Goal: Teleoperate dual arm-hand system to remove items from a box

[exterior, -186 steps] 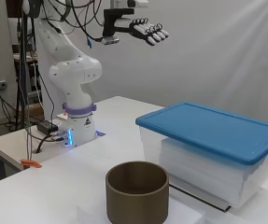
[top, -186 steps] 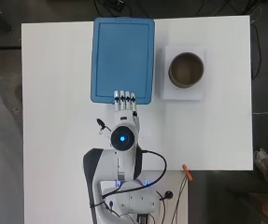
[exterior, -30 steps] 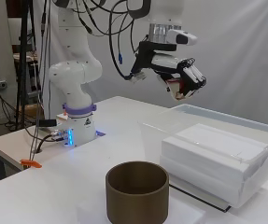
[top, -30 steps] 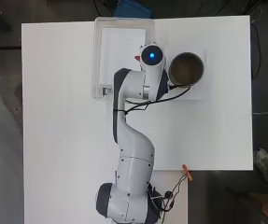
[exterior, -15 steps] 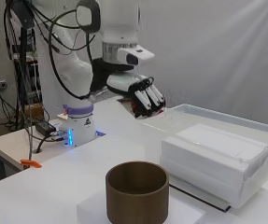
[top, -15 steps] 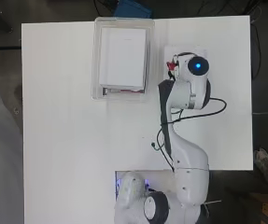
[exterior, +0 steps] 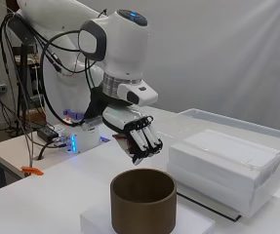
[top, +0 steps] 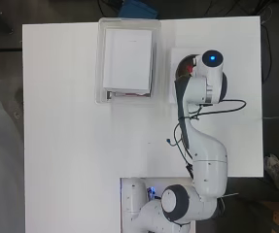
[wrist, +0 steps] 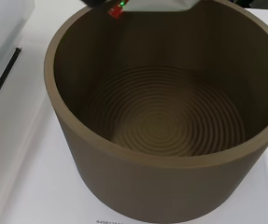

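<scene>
While the white tabletop (top: 66, 145) carries a lidless clear box (exterior: 237, 131) of white items (top: 128, 60), the hand (exterior: 142, 139) hangs over the brown pot (exterior: 143, 200), fingers curled round something red (exterior: 121, 142), possibly a small item.

1. Table (top: 66, 145) – plain white, no pattern.
2. Box (top: 100, 63) – clear walls; white blocks (exterior: 227, 163) inside, a thin red and dark edge showing under them in the overhead view.
3. Round container (exterior: 143, 200) – dull olive-brown outside and in; floor marked with fine concentric rings (wrist: 171, 116).
4. Base (exterior: 193, 225) under the container – white.
5. Hand (exterior: 140, 139) – black fingers with white strips; a red item (exterior: 121, 140) shows at the palm.
6. Arm (top: 204, 160) – white, with blue lights at the wrist and base.
</scene>
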{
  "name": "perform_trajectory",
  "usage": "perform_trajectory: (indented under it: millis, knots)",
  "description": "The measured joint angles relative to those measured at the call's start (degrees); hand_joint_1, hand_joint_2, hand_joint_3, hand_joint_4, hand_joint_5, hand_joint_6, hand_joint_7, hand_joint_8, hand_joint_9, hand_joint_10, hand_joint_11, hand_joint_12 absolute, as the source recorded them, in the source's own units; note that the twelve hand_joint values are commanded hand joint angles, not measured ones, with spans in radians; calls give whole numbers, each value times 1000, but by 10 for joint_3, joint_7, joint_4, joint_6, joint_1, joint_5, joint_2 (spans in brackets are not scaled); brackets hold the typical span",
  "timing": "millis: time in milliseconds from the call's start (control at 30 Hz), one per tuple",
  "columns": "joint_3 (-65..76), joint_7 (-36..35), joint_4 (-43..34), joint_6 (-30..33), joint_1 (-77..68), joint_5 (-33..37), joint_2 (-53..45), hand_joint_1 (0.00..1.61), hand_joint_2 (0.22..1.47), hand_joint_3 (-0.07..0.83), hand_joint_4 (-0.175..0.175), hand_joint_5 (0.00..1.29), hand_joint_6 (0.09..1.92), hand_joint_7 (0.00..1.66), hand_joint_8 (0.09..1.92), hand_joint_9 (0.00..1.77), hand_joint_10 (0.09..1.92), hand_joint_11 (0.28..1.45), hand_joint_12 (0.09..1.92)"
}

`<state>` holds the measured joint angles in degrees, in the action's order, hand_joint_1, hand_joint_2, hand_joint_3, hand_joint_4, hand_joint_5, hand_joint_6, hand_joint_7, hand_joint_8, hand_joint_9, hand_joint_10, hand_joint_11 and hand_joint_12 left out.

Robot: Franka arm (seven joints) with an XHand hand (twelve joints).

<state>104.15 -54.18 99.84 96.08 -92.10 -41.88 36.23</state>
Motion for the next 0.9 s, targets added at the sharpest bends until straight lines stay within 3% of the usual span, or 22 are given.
perform_trajectory:
  millis: [33,67,100,167,300,500,633,733,900]
  knots:
    - [4,3,-6,-5,-9,-2,4,653,953,-18,-87,196,529,282,678,373,776,415,545]
    - [12,9,-18,-16,-22,0,11,420,850,-13,-75,99,273,147,352,239,452,393,296]
    - [20,8,-33,-29,-36,14,17,255,811,-7,-67,48,133,101,175,216,258,404,153]
    - [17,-9,-47,-32,-43,54,13,101,807,0,-51,9,87,115,87,262,87,433,87]
    - [-95,-47,-43,-8,66,134,-104,46,813,2,-16,1,87,144,87,286,87,434,87]
    - [-331,-47,-20,5,498,144,-355,92,819,1,5,84,87,182,87,313,87,441,87]
    - [-343,-64,17,21,670,181,-348,96,818,0,10,118,87,192,87,316,87,434,87]
    - [-393,-84,42,31,670,209,-316,99,816,-1,10,130,87,197,87,317,87,433,87]
    - [-607,-107,79,36,665,251,-261,100,823,2,13,158,87,211,87,316,87,439,87]
